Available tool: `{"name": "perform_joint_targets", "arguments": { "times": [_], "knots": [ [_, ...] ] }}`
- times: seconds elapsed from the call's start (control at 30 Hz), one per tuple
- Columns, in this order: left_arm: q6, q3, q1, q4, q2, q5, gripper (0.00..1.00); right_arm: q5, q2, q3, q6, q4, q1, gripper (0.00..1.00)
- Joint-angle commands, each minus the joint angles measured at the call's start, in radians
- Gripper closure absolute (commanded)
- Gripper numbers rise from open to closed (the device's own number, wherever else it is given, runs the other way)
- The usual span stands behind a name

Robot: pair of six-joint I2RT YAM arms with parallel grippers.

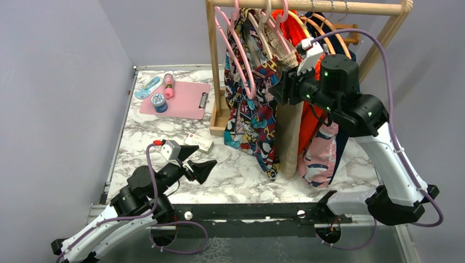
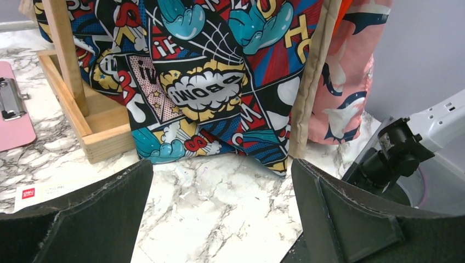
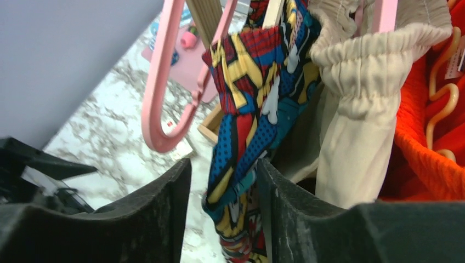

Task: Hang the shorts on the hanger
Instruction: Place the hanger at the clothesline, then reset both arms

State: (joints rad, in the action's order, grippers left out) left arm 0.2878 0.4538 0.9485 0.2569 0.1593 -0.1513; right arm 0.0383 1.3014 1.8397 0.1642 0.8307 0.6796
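Note:
The comic-print shorts [image 1: 249, 112] hang from the wooden rack, their lower hems down on the marble table [image 2: 214, 93]. Above their waistband [image 3: 247, 60] a bit of a cream hanger [image 3: 272, 12] shows; in the top view it is the slim cream arm [image 1: 262, 34] among the pink ones. My right gripper [image 1: 277, 89] is raised at the shorts' right side. In its wrist view the right gripper [image 3: 224, 164] stands open around a hanging fold of the shorts, with a gap at the left finger. My left gripper [image 1: 200, 167] is held well above the table, and the left gripper [image 2: 221, 164] is wide open and holds nothing.
Pink hangers [image 1: 241, 60] hang left of the shorts. Plain beige shorts [image 1: 288, 131], an orange garment [image 3: 422, 137] and a pink shark-print garment [image 1: 321, 153] hang to the right. The rack's wooden base [image 2: 104, 131], a pink clipboard [image 1: 178, 98] and a small card box [image 1: 198, 142] are on the table.

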Motion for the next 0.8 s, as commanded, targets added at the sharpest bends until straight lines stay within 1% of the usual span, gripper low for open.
{"name": "perform_joint_targets", "arguments": {
  "times": [0.0,0.07,0.1,0.13,0.17,0.3,0.47,0.53,0.6,0.7,0.73,0.77],
  "knots": [
    [-0.004,-0.003,-0.001,-0.006,0.009,-0.028,0.01,-0.025,-0.09,-0.075,0.005,-0.048,0.003,0.43],
    [0.001,-0.001,-0.001,0.0,0.011,-0.043,0.01,-0.016,-0.147,-0.138,0.004,-0.111,0.003,0.35],
    [0.005,-0.001,-0.001,0.0,0.012,-0.054,0.01,0.006,-0.185,-0.173,0.012,-0.133,0.003,0.25],
    [0.009,-0.001,-0.001,0.004,0.014,-0.062,0.01,0.028,-0.211,-0.204,0.013,-0.151,0.003,0.2],
    [0.012,0.001,-0.001,0.005,0.016,-0.071,0.01,0.047,-0.237,-0.232,0.008,-0.161,0.003,0.17],
    [0.032,0.008,0.0,0.017,0.041,-0.109,0.01,0.078,-0.292,-0.304,0.008,-0.155,0.002,0.13],
    [0.06,0.024,-0.001,0.035,0.1,-0.146,0.01,0.054,-0.338,-0.397,0.054,-0.182,0.003,0.12],
    [0.089,0.035,-0.001,0.049,0.128,-0.181,0.01,0.051,-0.355,-0.443,0.078,-0.2,0.003,0.12],
    [0.132,0.057,-0.001,0.09,0.16,-0.254,0.01,0.076,-0.37,-0.469,0.096,-0.208,0.003,0.12],
    [0.212,0.099,0.0,0.176,0.218,-0.386,0.01,0.164,-0.401,-0.503,0.144,-0.218,0.003,0.09],
    [0.235,0.111,-0.001,0.199,0.238,-0.426,0.01,0.189,-0.418,-0.521,0.155,-0.23,0.003,0.08],
    [0.258,0.121,-0.001,0.225,0.257,-0.462,0.01,0.204,-0.436,-0.539,0.163,-0.244,0.003,0.02]
  ]
}}
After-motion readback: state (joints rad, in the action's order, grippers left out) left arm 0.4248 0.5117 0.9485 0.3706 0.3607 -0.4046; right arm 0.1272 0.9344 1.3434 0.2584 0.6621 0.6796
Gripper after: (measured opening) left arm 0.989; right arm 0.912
